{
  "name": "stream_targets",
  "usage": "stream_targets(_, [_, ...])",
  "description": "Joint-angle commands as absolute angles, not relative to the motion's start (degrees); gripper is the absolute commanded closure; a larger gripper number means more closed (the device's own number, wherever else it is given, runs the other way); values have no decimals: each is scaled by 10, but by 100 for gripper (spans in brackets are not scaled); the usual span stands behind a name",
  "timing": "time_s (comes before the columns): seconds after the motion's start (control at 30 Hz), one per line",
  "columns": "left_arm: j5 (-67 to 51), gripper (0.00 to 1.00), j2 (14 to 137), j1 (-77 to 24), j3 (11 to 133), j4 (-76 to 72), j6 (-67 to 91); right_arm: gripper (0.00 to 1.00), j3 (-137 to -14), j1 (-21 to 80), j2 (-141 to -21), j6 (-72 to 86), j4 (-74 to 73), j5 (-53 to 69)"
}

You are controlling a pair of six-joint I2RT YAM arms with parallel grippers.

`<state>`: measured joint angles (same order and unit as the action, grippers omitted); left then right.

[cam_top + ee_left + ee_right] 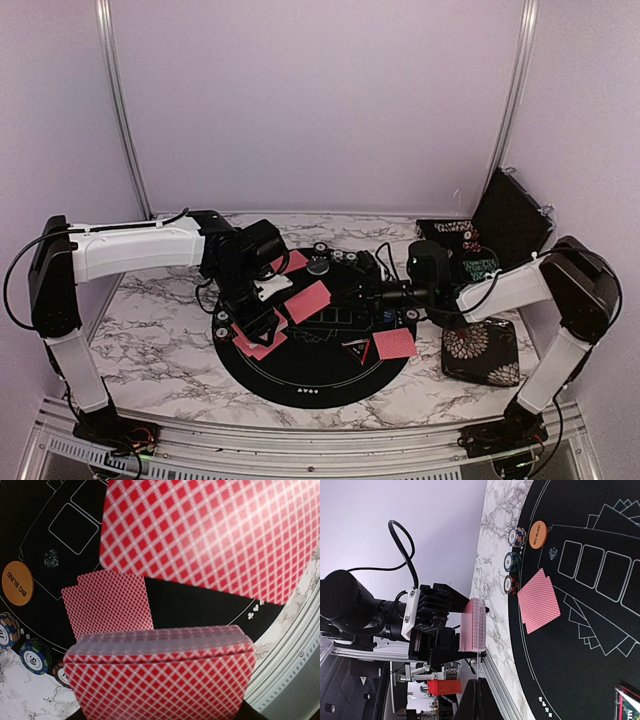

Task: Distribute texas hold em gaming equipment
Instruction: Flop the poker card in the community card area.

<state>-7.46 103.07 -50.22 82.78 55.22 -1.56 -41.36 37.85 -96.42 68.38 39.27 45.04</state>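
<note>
My left gripper (257, 325) is shut on a deck of red-backed cards (160, 675) and holds it above the left edge of the round black mat (310, 385). The deck also shows in the right wrist view (474, 630). My right gripper (345, 297) is shut on a single card (308, 300), held in the air beside the deck; this card fills the top of the left wrist view (210, 535). Two cards (107, 605) lie face down on the mat below. More cards (395, 343) and a black triangle marker (357, 350) lie at the mat's right.
Chip stacks (511, 561) and an orange button (538, 533) sit at the mat's left edge. More chips (340, 255) and a grey-blue button (318, 266) sit at the far edge. A floral case (480, 350) lies at the right, with an open case (505, 215) behind it.
</note>
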Motion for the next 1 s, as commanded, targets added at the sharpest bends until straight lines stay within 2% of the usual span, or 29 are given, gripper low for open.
stream_targets(0.0, [-77,46,1027,-503,837,563,-22,100,-406,362,-937,640,370,459])
stream_targets(0.13, [-76,46,1028,-503,837,562,-22,100,-407,343,-920,589,330,459])
stream_targets(0.23, [-76,46,1027,-502,835,562,-22,100,-427,319,-905,484,235,442])
stream_targets(0.43, [-76,46,1028,-502,836,561,-23,100,-513,314,-877,216,27,293])
stream_targets(0.77, [-76,46,1027,-501,839,561,-24,100,-561,374,-885,-25,-46,55])
stream_targets(0.97, [-75,46,1022,-500,836,561,-24,100,-581,408,-923,-90,-53,-45])
